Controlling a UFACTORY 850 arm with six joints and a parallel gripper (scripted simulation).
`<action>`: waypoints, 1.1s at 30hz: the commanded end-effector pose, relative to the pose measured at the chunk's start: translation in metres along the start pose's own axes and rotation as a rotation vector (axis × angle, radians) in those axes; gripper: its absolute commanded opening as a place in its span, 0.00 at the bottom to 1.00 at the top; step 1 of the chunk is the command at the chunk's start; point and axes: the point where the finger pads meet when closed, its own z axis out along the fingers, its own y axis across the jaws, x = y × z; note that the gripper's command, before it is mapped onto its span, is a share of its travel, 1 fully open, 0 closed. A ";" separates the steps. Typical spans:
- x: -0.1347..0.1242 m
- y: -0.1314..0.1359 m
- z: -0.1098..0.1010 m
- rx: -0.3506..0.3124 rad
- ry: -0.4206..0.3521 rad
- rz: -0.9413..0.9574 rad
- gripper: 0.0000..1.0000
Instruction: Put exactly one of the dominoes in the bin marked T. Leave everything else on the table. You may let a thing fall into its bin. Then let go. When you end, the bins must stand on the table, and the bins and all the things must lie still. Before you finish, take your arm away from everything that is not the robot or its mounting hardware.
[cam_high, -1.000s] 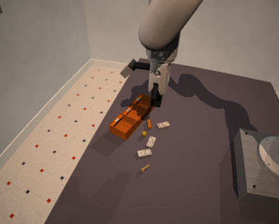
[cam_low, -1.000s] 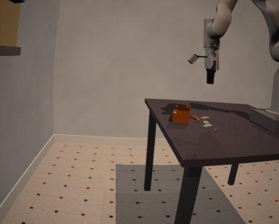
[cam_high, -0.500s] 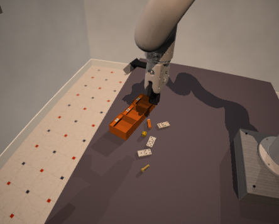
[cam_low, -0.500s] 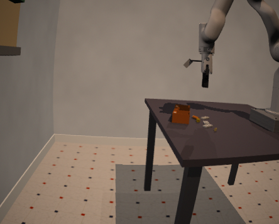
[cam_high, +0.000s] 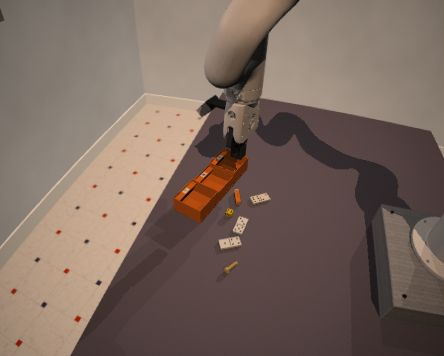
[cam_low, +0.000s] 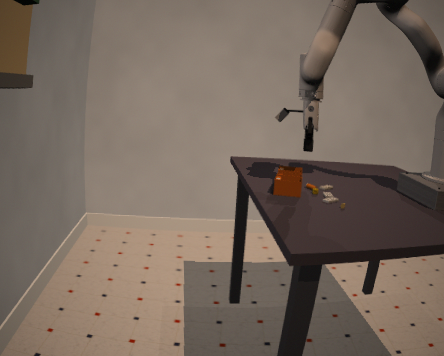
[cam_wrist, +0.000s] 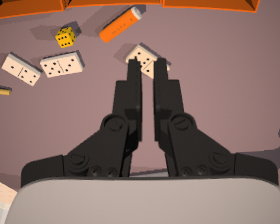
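Three white dominoes lie on the dark table: one (cam_high: 260, 199) nearest the bins, one (cam_high: 240, 225) in the middle, one (cam_high: 229, 243) closest to the front. An orange row of three bins (cam_high: 212, 184) stands to their left; its labels are too small to read. My gripper (cam_high: 237, 150) (cam_low: 308, 145) is partly open and holds nothing. It hangs well above the table, near the far end of the bin row.
An orange cylinder (cam_high: 237, 196) and a yellow die (cam_high: 229, 212) lie between the bins and the dominoes. A yellow bolt (cam_high: 230, 267) lies nearer the front. The robot's grey base (cam_high: 410, 260) stands at the right edge. The table's left edge runs close to the bins.
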 end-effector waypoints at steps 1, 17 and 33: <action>0.026 0.030 0.023 0.003 0.000 -0.001 0.07; 0.049 0.061 0.046 0.003 0.000 -0.001 0.07; 0.049 0.061 0.083 0.003 0.000 -0.001 0.07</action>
